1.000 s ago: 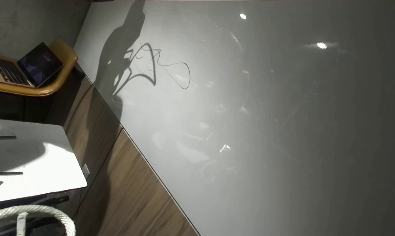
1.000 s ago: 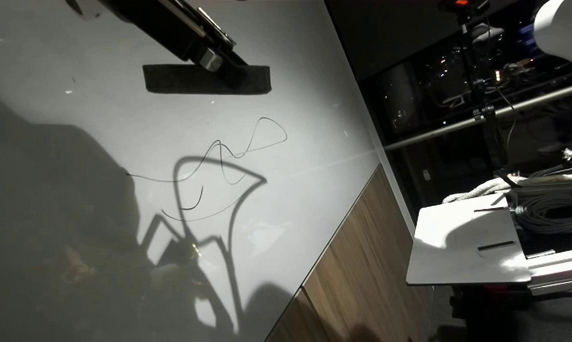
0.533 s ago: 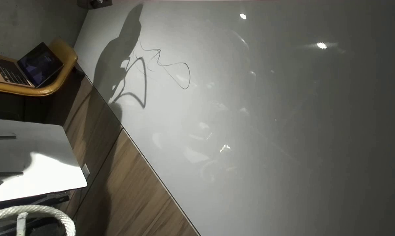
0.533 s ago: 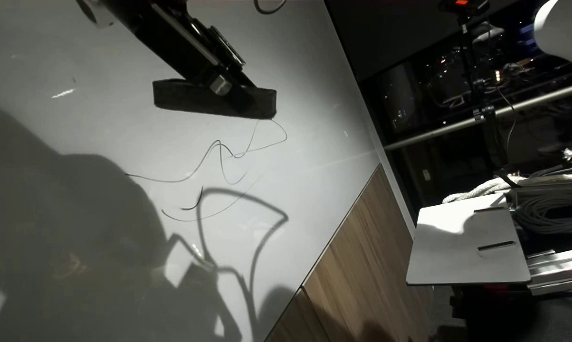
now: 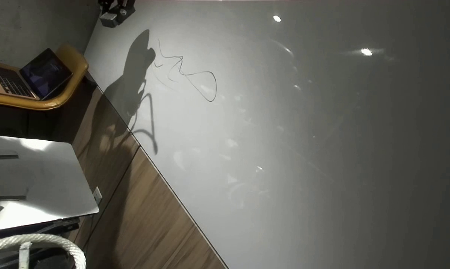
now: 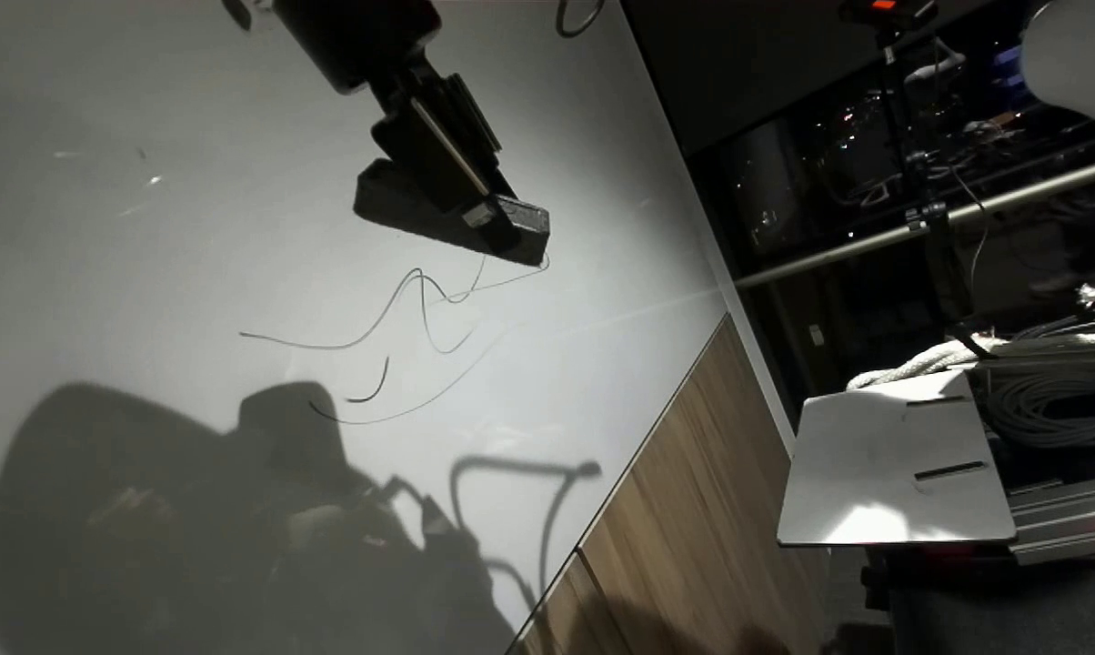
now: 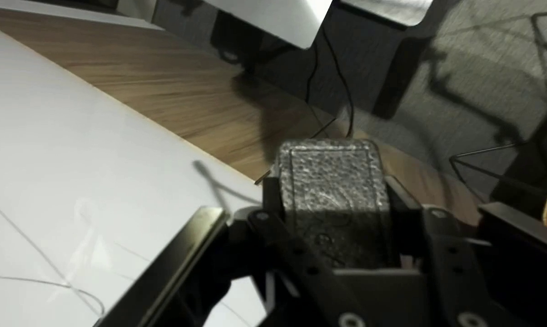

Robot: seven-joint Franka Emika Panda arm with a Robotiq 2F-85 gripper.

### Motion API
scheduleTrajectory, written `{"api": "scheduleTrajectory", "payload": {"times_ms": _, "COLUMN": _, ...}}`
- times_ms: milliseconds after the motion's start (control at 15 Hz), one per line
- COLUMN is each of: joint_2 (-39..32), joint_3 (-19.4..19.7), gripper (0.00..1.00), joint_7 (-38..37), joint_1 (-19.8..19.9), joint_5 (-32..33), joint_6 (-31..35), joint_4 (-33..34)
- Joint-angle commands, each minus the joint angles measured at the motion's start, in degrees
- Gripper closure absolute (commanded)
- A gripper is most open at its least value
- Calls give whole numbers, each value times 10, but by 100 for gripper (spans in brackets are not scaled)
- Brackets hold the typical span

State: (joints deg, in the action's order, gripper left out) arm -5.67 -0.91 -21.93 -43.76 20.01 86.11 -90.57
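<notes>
My gripper [image 7: 335, 200] is shut on a dark, rough-faced rectangular block [image 7: 330, 175], with a finger on each side of it. In an exterior view the gripper [image 6: 493, 223] comes from the top and holds the block [image 6: 406, 200] tilted. The block overlaps one end of thin dark curved lines [image 6: 275, 340] on a glossy white surface [image 6: 602, 273]. The lines also show in the wrist view [image 7: 28, 240]. The arm's shadow falls well apart from the block; I cannot tell the exact gap. In an exterior view only the gripper's end [image 5: 116, 15] shows at the top left.
A wood panel [image 5: 165, 216] borders the white surface. A yellow chair [image 5: 73, 63] holds an open laptop [image 5: 45, 74]. A white slotted plate [image 6: 893, 491] stands beside the panel with rope [image 6: 920, 359] and coiled cable [image 6: 1057, 409] near it. Stands and cables show in the wrist view.
My gripper and block have moved down and right in an exterior view, and the block has tilted more. In both exterior views the arm's shadow has shifted down. The gripper stays shut on the block.
</notes>
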Motion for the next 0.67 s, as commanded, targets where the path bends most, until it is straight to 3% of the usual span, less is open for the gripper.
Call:
{"api": "scheduleTrajectory", "payload": {"times_ms": 0, "joint_2": 97, "joint_3": -59, "gripper": 69, "joint_7": -47, "joint_1": 64, "joint_5": 89, "joint_6": 98, "joint_4": -140}}
{"api": "scheduleTrajectory", "payload": {"times_ms": 400, "joint_2": 227, "joint_3": -104, "gripper": 69, "joint_7": -77, "joint_1": 203, "joint_5": 165, "joint_6": 308, "joint_4": -335}}
{"api": "scheduleTrajectory", "payload": {"times_ms": 467, "joint_2": 247, "joint_3": -54, "gripper": 69, "joint_7": -79, "joint_1": 176, "joint_5": 183, "joint_6": 353, "joint_4": -371}}
{"api": "scheduleTrajectory", "payload": {"times_ms": 600, "joint_2": 271, "joint_3": -33, "gripper": 69, "joint_7": -77, "joint_1": 204, "joint_5": 213, "joint_6": 440, "joint_4": -423}}
